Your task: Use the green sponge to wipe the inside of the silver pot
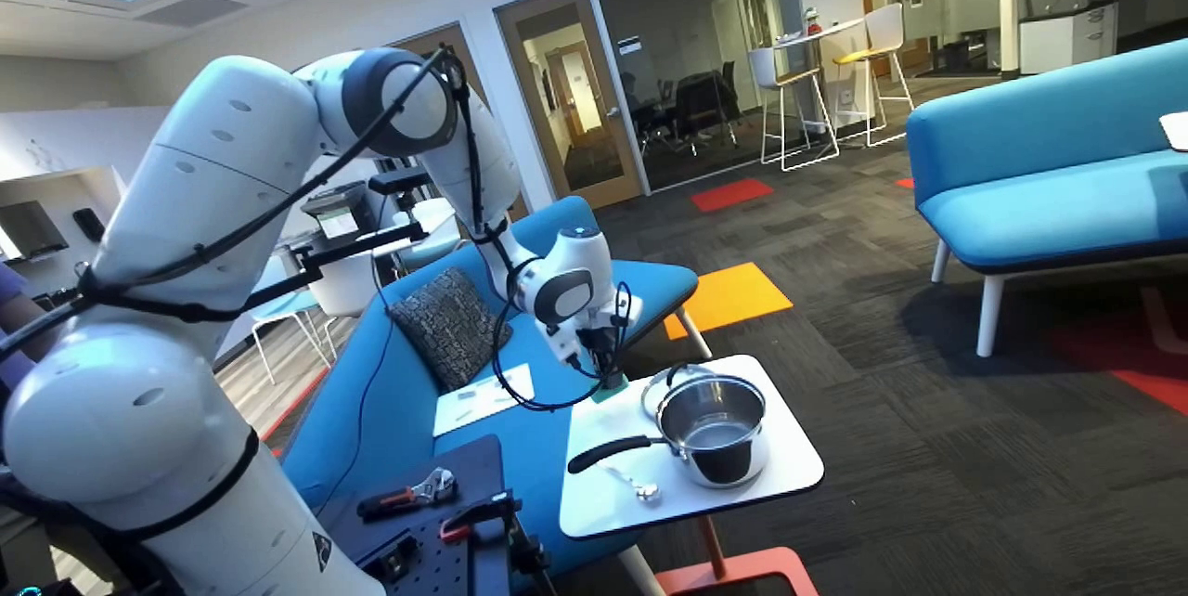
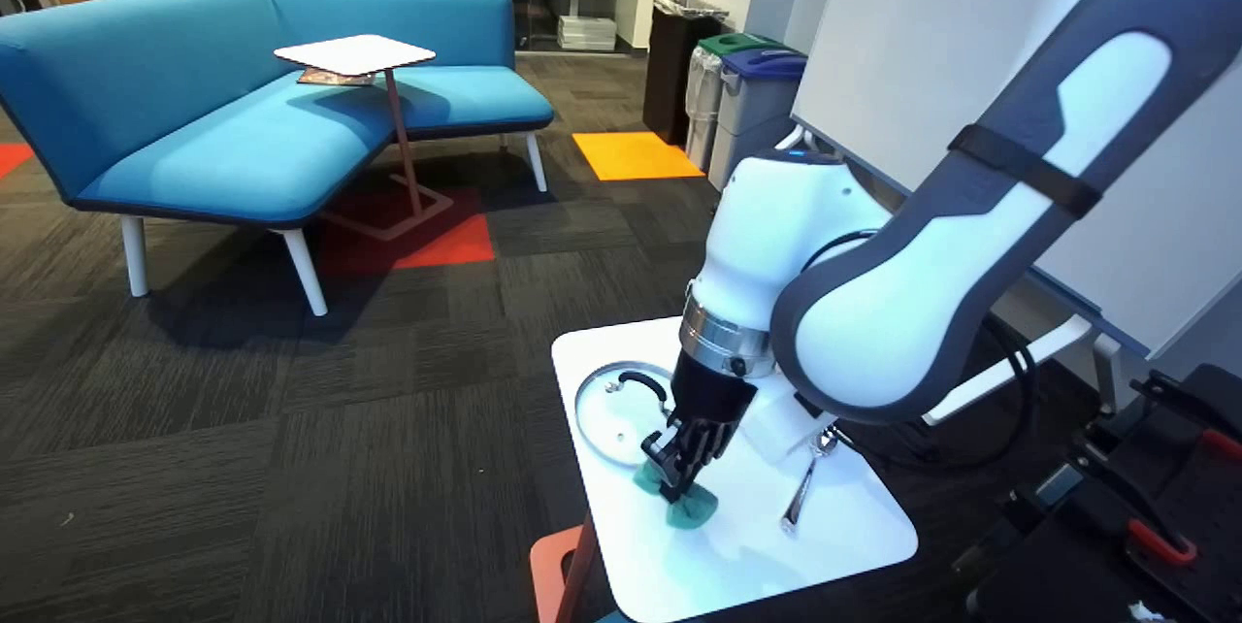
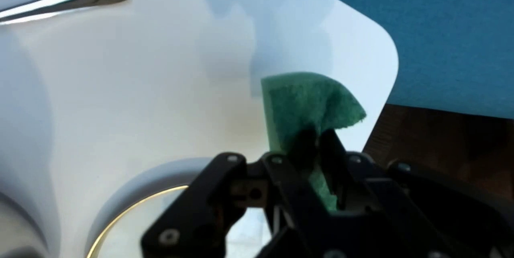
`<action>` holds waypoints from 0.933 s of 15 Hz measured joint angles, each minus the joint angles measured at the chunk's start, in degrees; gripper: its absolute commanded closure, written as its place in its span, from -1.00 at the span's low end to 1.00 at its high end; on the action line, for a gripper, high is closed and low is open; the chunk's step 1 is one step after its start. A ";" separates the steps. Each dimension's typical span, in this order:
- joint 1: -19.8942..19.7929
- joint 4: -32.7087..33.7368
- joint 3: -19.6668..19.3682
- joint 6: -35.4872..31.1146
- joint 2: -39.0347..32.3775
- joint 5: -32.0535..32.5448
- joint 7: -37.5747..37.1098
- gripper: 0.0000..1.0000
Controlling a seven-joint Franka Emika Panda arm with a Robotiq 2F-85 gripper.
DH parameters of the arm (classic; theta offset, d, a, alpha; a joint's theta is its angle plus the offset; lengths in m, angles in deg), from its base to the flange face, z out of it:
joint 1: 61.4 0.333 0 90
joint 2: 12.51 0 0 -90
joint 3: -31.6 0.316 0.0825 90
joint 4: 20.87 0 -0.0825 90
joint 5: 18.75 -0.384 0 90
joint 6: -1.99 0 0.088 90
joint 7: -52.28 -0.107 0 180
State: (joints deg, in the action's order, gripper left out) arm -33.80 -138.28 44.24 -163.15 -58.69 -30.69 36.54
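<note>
At left in an exterior view, the tool (image 1: 609, 375) grips the green sponge (image 1: 608, 392) near a corner of the worktop (image 1: 603, 508); next lies the glass lid (image 1: 653, 394), then stands the silver saucepan (image 1: 716, 446), so the sponge should probably travel rightward.

carpet (image 1: 891, 457) — dark grey | red-and-orange tiles (image 1: 738, 299) | blue sofas (image 1: 1058, 174) | glass wall (image 1: 682, 39) — whiteboard (image 2: 912, 50)
</note>
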 measured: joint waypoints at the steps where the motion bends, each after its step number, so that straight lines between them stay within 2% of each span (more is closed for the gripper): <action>1: 0.19 1.56 -0.69 0.57 -1.52 0.01 -0.32 0.95; 4: 0.15 5.56 -2.11 3.15 -5.12 0.01 -0.45 0.95; 5: 0.14 6.67 -2.46 4.14 -6.00 0.01 -0.46 0.31; 6: 0.18 7.53 -2.79 5.02 -6.65 0.04 -0.51 0.29; 7: 0.31 8.13 -3.18 5.93 -7.00 0.24 -0.61 0.18; 14: 3.69 6.57 -7.66 6.89 -4.13 3.39 -5.92 -0.86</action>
State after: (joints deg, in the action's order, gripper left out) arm -30.11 -131.71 36.57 -156.27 -62.82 -27.30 30.61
